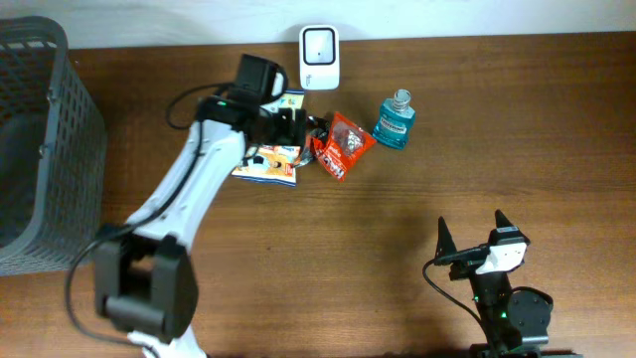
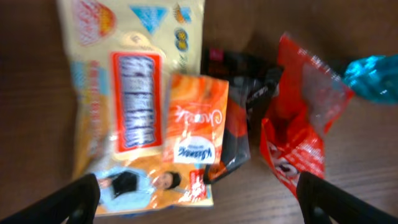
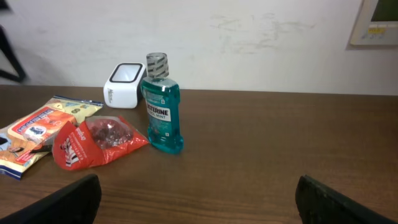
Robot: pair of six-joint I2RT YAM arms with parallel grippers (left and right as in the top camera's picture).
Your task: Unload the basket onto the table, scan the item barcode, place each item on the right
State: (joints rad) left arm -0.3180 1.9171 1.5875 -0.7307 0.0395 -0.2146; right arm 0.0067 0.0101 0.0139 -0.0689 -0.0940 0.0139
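I hover my left claw (image 2: 199, 194), jaws wide and empty, over the snack packets (image 1: 270, 166) at the tabletop's (image 1: 397, 249) far edge, handy to the scanner (image 1: 319, 45), while my right claw (image 1: 470, 222) idles open by the near edge.

Right wrist view, left of centre: mouthwash bottle (image 3: 163, 115), label reads "LISTERINE"; the smaller lines under it are illegible. White scanner (image 3: 123, 84): side lettering too small to read. Left wrist view: yellow packet (image 2: 87, 118) and red packet (image 2: 301, 124), print blurred.
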